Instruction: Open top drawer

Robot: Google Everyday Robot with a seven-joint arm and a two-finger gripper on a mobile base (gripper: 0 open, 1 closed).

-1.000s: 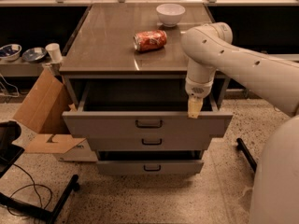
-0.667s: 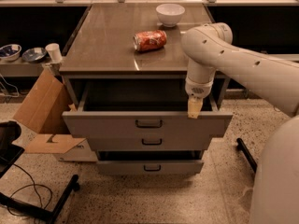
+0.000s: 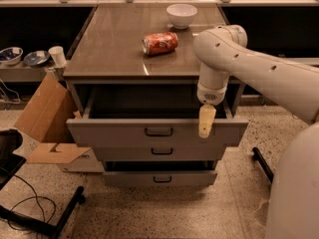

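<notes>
We see the top drawer (image 3: 109, 132) pulled well out of the grey cabinet (image 3: 114, 39), its dark interior exposed and its wide front panel standing forward of the two shallower drawers below. A dark loop handle (image 3: 159, 132) sits at the middle of that panel. The white arm (image 3: 259, 78) reaches in from the right and bends down over the cabinet's front right corner. The tan gripper (image 3: 205, 129) hangs pointing downward at the right part of the drawer's front panel, overlapping its upper edge and well to the right of the handle. It is spread open, but we cannot tell whether it touches the panel. The middle drawer (image 3: 124, 153) looks shut and the bottom drawer (image 3: 129, 178) sticks out a little. On the cabinet top, a red can (image 3: 160, 43) lies on its side, with a white bowl (image 3: 181, 15) behind it. A cardboard box (image 3: 45, 108) leans beside the cabinet's left side.
</notes>
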